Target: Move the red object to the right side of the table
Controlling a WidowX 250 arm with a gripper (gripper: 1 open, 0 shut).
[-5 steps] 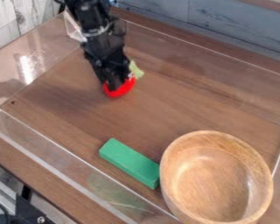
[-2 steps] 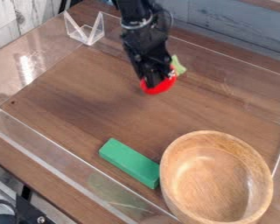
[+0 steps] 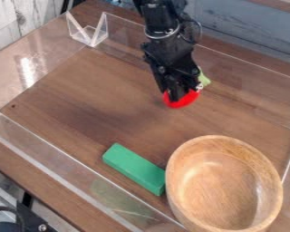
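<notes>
Gripping a small red strawberry toy [image 3: 179,96] between its closed fingers [image 3: 176,89], a black robot arm [image 3: 167,36] is reaching down steeply over the dark brown wood-grain surface [image 3: 75,109]. The toy is sitting at the fingertips, right of centre and toward the far side, its green leafy top [image 3: 202,83] pointing toward the right wall; whether it is touching the wood cannot be told. Low clear acrylic walls [image 3: 62,177] are bordering the surface. A flat green block [image 3: 135,168] is lying near the front wall, just beside a round wooden bowl [image 3: 227,186]. A clear angled stand [image 3: 87,29] is sitting at the far left. No writing is legible.
</notes>
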